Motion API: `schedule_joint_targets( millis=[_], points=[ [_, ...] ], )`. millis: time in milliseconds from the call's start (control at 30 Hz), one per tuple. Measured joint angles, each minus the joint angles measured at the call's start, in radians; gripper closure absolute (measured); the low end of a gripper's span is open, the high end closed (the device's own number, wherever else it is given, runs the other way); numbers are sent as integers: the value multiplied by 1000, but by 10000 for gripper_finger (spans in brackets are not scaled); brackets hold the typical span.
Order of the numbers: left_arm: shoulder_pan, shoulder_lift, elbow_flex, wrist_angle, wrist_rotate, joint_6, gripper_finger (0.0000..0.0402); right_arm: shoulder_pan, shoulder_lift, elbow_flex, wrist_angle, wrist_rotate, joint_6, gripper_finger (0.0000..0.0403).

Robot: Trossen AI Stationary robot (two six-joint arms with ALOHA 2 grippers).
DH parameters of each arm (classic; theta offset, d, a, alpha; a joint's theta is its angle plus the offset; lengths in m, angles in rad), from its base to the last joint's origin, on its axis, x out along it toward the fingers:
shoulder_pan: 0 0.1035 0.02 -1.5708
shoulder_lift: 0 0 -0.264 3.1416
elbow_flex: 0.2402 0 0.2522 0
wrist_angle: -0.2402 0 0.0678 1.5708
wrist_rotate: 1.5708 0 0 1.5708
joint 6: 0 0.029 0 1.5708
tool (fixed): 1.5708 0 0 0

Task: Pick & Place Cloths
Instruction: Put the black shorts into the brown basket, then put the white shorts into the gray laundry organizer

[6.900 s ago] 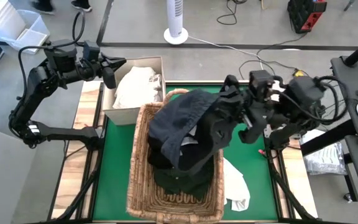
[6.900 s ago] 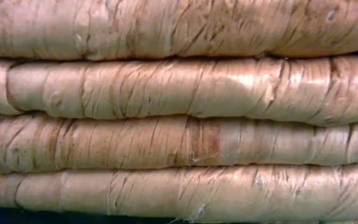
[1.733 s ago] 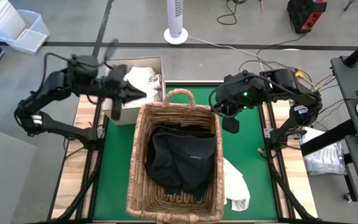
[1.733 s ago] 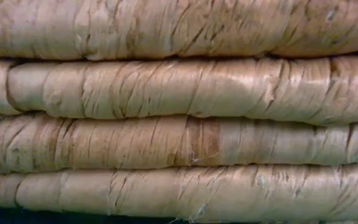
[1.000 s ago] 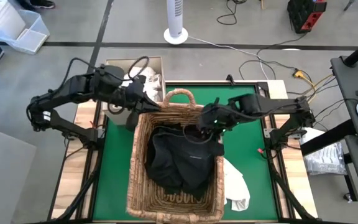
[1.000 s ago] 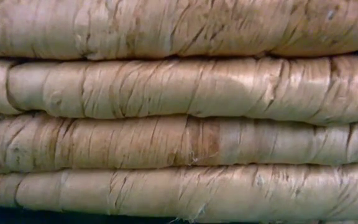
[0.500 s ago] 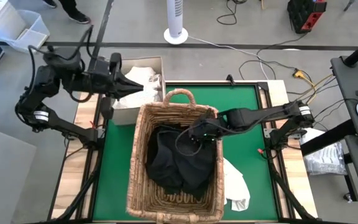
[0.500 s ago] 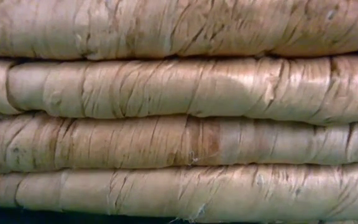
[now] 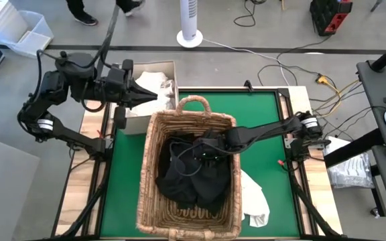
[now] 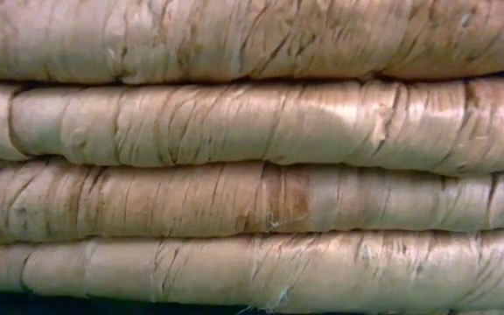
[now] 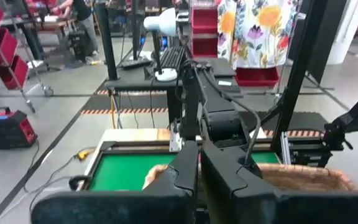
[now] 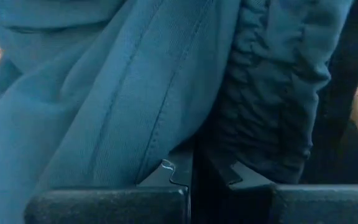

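Note:
A wicker basket (image 9: 146,175) stands on the green mat and holds a heap of dark cloths (image 9: 194,184). Its wall (image 10: 252,157) fills the low view. My right gripper (image 9: 201,152) reaches in from the table's right side, low among the dark cloths, and is shut on dark fabric (image 12: 166,93). White cloths (image 9: 154,83) lie in a cardboard box beyond the basket's far left corner. My left gripper (image 9: 155,99) hovers shut over that box, pointing toward the right (image 11: 197,171). Another white cloth (image 9: 254,198) lies on the mat beside the basket's right wall. My right gripper has a fold of the dark cloth (image 12: 211,163) between its two fingers, near the top of the heap in the basket's far half. It comes slanting down from the table's right side. The rest of the cloth lies bunched in the basket; one layer or several, I cannot tell.
The basket's arched handle (image 9: 191,100) stands at its far end, close to both grippers. The open cardboard box (image 9: 127,119) sits off the mat's far left corner. Bare green mat (image 9: 260,114) shows to the right of the basket. A person walks on the floor beyond the table.
My right gripper has moved from the basket's far right rim toward the left and down into the dark cloths, the arm stretching out low. The cloth's top has bunched up around the fingers.

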Motion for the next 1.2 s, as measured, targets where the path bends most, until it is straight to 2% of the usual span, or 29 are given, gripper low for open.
schedule_joint_targets(
  millis=[267,700,933,1067,1200],
  points=[
    [0,-1,-1,-49,-35,0,401,0,-12,-1,2,1,22,393],
    [0,31,-3,-53,-112,5,401,0,-251,-1,23,147,76,391],
    [0,101,-2,-53,-114,50,401,7,-392,-1,25,152,118,390],
    [0,134,-2,-53,-114,72,401,32,-489,-1,-28,152,129,390],
    [0,146,-2,-51,-114,82,401,52,-572,0,-173,155,199,390]
  ],
)
